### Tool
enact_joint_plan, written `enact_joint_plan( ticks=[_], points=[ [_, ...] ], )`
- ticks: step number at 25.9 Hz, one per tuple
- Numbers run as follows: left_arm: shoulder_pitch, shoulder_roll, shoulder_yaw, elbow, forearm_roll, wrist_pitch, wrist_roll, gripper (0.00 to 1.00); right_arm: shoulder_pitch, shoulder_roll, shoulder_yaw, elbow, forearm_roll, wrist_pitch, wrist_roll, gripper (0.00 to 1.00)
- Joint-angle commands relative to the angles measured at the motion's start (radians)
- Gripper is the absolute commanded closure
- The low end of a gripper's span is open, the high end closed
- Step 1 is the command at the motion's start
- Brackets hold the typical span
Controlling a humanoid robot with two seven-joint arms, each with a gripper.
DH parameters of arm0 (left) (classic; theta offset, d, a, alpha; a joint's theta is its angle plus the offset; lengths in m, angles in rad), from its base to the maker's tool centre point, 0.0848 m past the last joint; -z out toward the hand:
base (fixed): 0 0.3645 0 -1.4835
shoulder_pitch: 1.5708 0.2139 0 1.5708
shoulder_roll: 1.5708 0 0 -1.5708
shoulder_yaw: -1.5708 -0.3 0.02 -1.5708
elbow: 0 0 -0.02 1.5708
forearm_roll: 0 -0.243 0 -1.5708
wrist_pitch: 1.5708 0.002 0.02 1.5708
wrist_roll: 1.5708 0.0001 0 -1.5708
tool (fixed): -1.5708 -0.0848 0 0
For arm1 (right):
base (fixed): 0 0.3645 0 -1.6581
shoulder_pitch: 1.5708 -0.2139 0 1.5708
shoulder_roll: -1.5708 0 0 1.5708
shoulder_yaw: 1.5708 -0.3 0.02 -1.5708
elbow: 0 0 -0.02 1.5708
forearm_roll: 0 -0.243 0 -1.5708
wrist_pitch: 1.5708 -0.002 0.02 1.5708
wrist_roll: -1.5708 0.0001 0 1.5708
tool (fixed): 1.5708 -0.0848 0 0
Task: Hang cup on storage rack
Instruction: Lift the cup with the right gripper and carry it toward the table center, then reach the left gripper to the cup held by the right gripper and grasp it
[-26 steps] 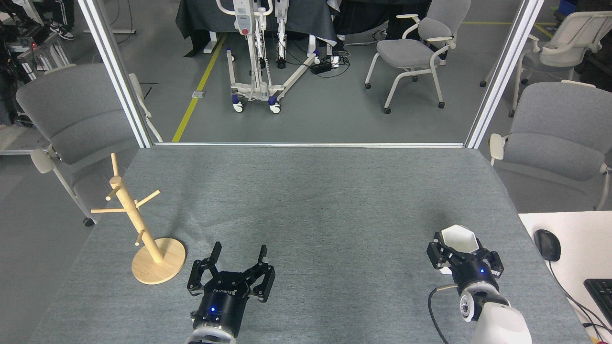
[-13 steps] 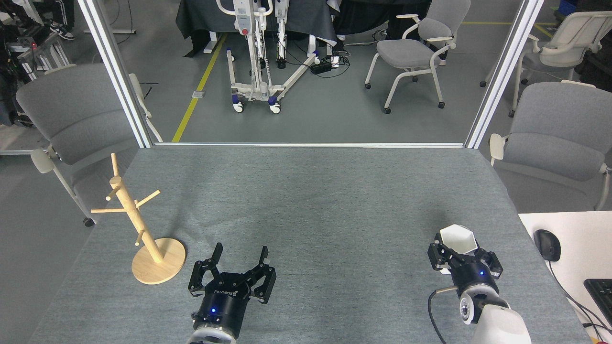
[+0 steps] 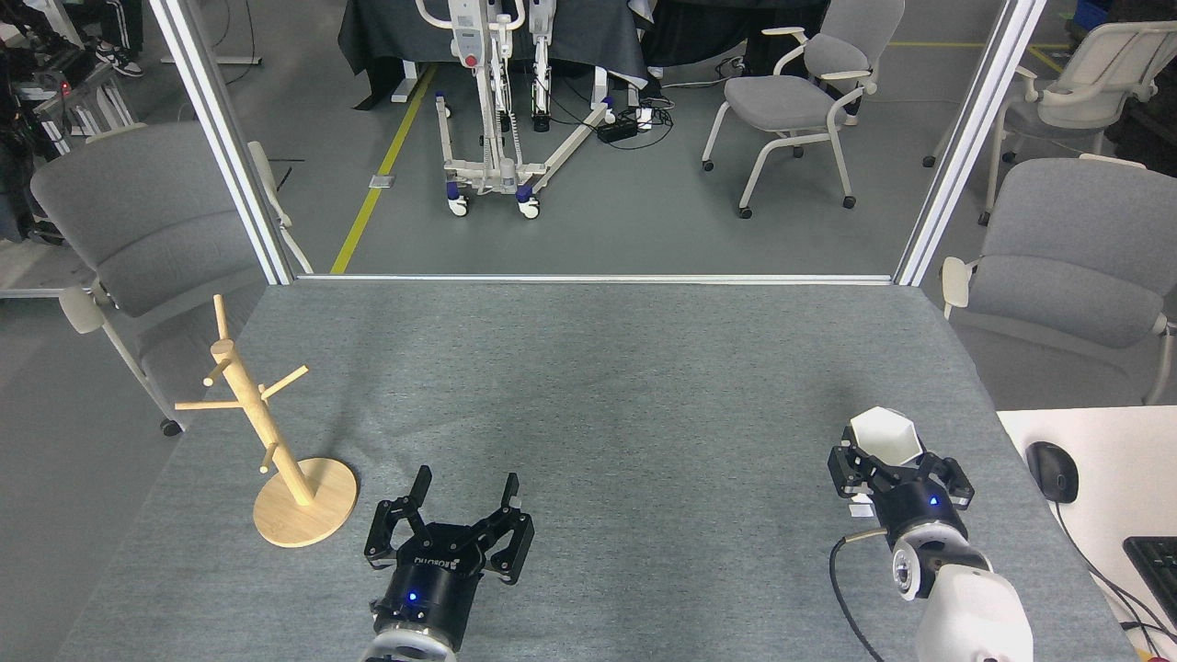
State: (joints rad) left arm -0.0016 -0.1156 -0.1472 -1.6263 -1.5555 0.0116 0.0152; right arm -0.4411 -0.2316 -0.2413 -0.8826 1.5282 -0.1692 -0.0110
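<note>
The white cup (image 3: 885,435) with its hexagonal rim sits upright at the near right of the grey table, held between the black fingers of my right gripper (image 3: 897,471), which is shut on its lower body. A small white tab (image 3: 860,502) shows under the left finger. The wooden storage rack (image 3: 273,439) stands at the near left on its round base (image 3: 313,510), its pegs bare. My left gripper (image 3: 464,485) hovers just right of the rack's base, open, with nothing between its fingers.
A white side desk (image 3: 1094,478) with a black mouse (image 3: 1054,471) and a keyboard (image 3: 1157,561) borders the table at the right. Grey chairs (image 3: 138,221) stand beyond the left and right edges. Metal frame posts (image 3: 225,138) rise at the far corners.
My right gripper has moved slightly up and to the right in the view, carrying the cup with it. The left gripper and the rack have stayed almost where they were.
</note>
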Motion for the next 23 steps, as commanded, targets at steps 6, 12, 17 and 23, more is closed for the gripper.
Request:
enact_joint_plan(
  ticks=[6, 12, 17, 23],
  points=[
    [0.003, 0.010, -0.014, -0.015, -0.003, -0.050, 0.002, 0.01, 0.032, 0.048, 0.007, -0.364, -0.005, 0.238, 0.247, 0.70],
    [-0.003, 0.036, -0.238, -0.040, -0.190, -0.171, 0.005, 0.01, 0.067, 0.144, 0.053, -0.535, 0.004, 0.419, 0.313, 0.71],
    [-0.038, 0.020, -0.506, 0.009, -0.354, -0.188, -0.003, 0.01, 0.061, 0.149, 0.221, -0.631, 0.006, 0.635, 0.437, 0.70],
    [-0.192, -0.024, -0.565, 0.209, -0.334, -0.176, -0.035, 0.01, 0.062, 0.146, 0.264, -0.771, 0.004, 0.531, 0.522, 0.70]
  ],
)
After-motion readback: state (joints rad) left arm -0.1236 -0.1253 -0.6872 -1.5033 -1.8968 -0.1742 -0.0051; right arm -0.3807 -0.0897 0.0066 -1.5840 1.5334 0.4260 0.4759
